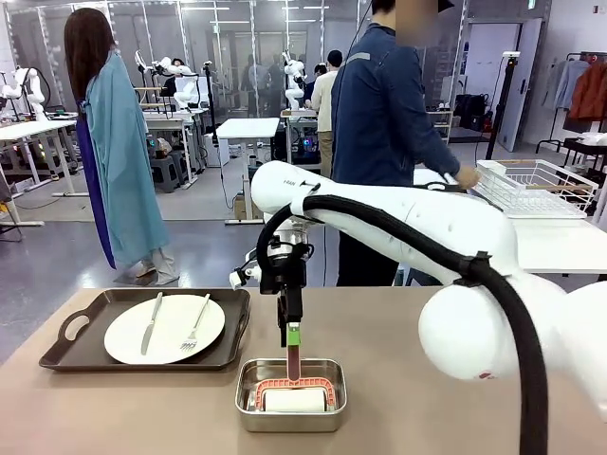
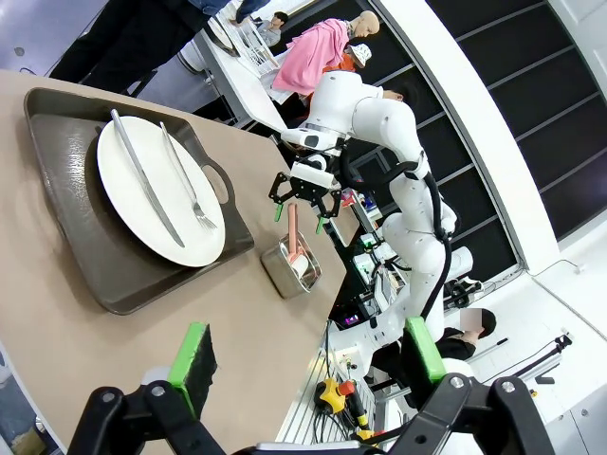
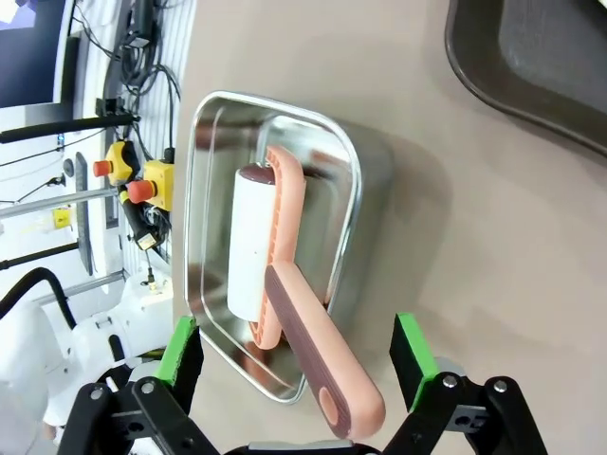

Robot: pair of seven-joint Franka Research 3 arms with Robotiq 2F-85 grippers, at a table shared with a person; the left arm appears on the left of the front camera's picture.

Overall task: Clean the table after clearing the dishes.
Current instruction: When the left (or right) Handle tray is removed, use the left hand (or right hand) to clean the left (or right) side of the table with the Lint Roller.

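On the tan table (image 1: 427, 360) a dark tray (image 1: 142, 363) at the left carries the dishes: a white plate (image 1: 164, 329) with a knife (image 1: 152, 324) and fork (image 1: 196, 324). My right gripper (image 1: 292, 334) points down at a slant over a steel pan (image 1: 245, 398) holding a white roller (image 1: 296, 400). In the right wrist view my right gripper (image 3: 296, 349) is open, and the pink handle (image 3: 318, 355) rises between its green pads (image 3: 180, 351) without touching them. My left gripper (image 2: 308, 353) is open and holds nothing, off the table's left end, looking at the tray (image 2: 123, 294) and plate (image 2: 142, 185).
A person in a dark blue jacket (image 1: 379, 114) stands at the far side, turned toward a white table with a wire rack (image 1: 536, 185). Another person in a light blue gown (image 1: 123, 161) stands back left. My right arm (image 1: 408, 223) spans the table's right half.
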